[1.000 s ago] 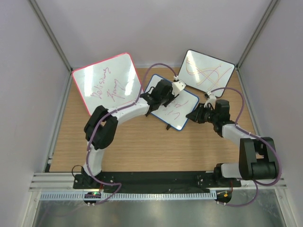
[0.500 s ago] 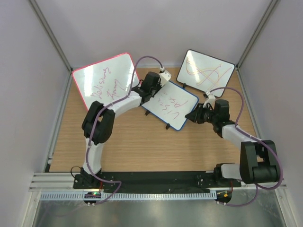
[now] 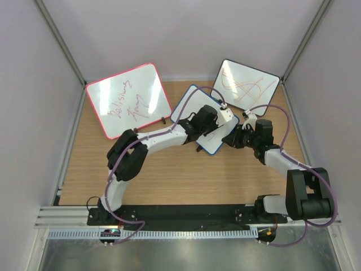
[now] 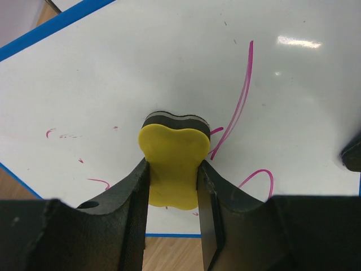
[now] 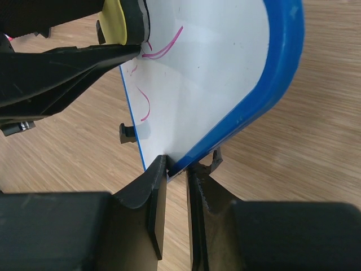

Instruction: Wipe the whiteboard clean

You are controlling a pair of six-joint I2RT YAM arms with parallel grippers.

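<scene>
The whiteboard (image 3: 187,104), blue-framed, lies tilted in the middle of the table. My left gripper (image 3: 213,129) is over its near right part, shut on a yellow eraser (image 4: 172,144) whose dark pad presses on the white surface (image 4: 141,68). Thin red strokes (image 4: 240,101) remain right of the eraser, with small flecks to its left. My right gripper (image 5: 177,166) is shut on the board's blue edge (image 5: 282,62) at a rounded corner. In the right wrist view the eraser (image 5: 115,20) and the left gripper's fingers (image 5: 67,62) show at the upper left.
A larger pink-framed board (image 3: 130,99) with writing leans at the back left. At the back right is a black-framed board (image 3: 248,84) with orange scribbles. A black foot (image 5: 127,134) props the whiteboard above the wooden table (image 3: 163,175). Walls close both sides.
The left gripper with the eraser went to the board's far left corner, then swept across to its near right part. The right gripper kept its hold on the board's edge.
</scene>
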